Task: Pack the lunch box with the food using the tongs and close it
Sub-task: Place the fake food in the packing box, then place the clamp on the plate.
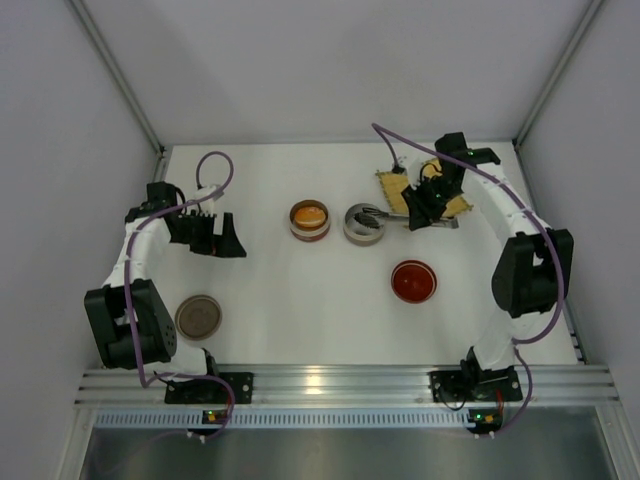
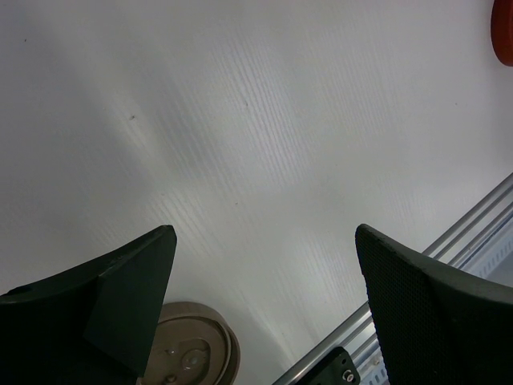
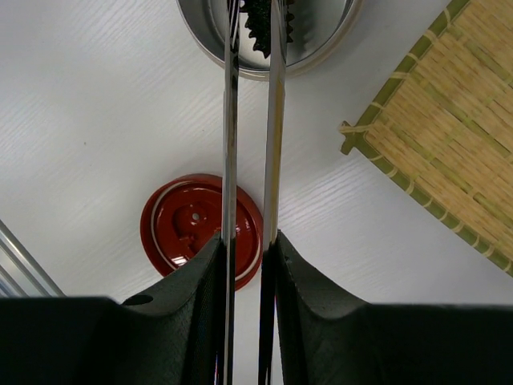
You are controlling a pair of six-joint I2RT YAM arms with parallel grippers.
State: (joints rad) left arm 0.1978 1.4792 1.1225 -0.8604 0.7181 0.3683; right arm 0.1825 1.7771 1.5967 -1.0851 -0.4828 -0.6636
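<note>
My right jaws are pinched narrow on the slim grey metal tongs [image 3: 272, 120], whose tips are open above the small dark oblong food piece [image 3: 258, 24] inside the rim of the round steel lunch-box tier [image 3: 309, 64]. My left jaws hang wide and empty above the white desk [image 2: 240, 120]. I judge packing underway; next I'd ease the squeeze to drop it.

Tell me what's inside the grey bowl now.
In the bowl: the tongs' ends and the dark food piece at them. The floor beneath is covered; the tips no longer pinch the piece.
</note>
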